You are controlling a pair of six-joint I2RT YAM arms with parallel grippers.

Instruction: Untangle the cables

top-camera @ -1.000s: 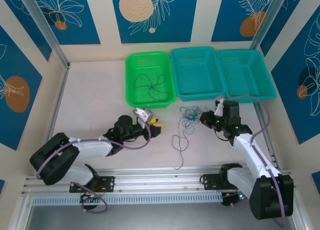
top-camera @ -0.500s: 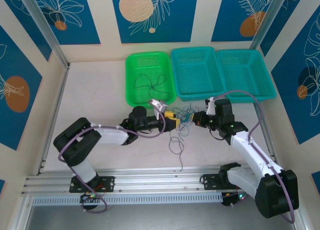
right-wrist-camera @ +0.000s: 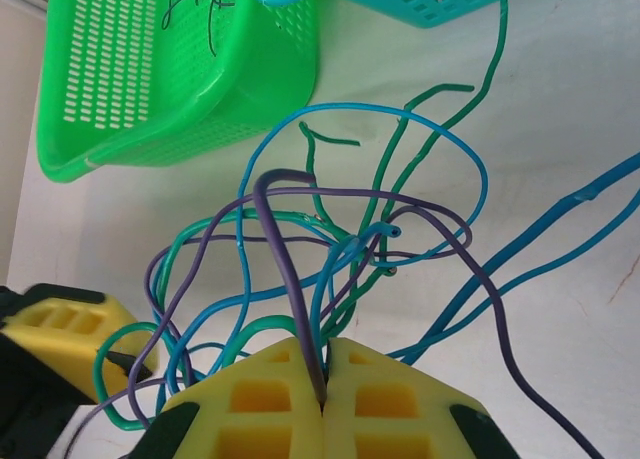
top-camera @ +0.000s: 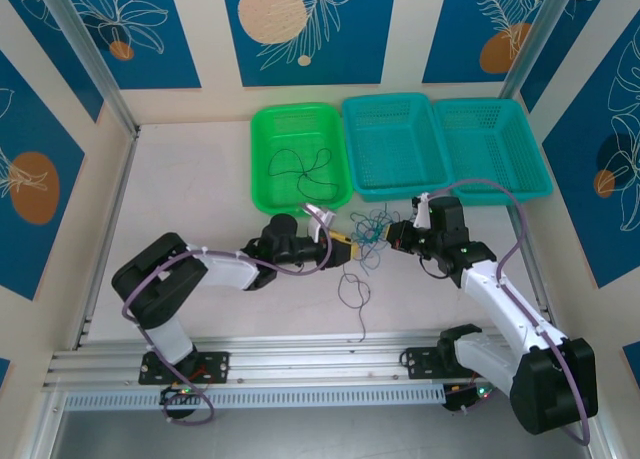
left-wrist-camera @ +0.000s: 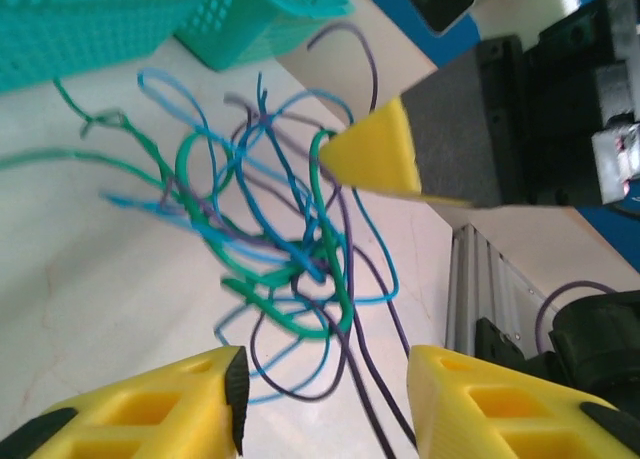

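The cables (top-camera: 370,229) are a curly knot of green, teal-blue and purple strands lifted just in front of the baskets. My right gripper (top-camera: 393,235) is on the knot's right side. In the right wrist view it (right-wrist-camera: 322,384) is shut on a purple strand, with the tangle (right-wrist-camera: 340,239) spreading above the fingers. My left gripper (top-camera: 345,247) is at the knot's left side. In the left wrist view it (left-wrist-camera: 325,404) is open, and purple strands of the tangle (left-wrist-camera: 280,239) hang loose through the gap. A purple tail (top-camera: 352,291) trails onto the table.
A green basket (top-camera: 295,109) behind the knot holds a thin black cable (top-camera: 300,167). Two teal baskets (top-camera: 388,99) (top-camera: 480,103) stand to its right. An aluminium rail (top-camera: 300,349) runs along the near edge.
My left arm has swung right and brought its gripper up to the knot. The right gripper has shifted slightly left with the strand, and the purple tail still trails onto the table.
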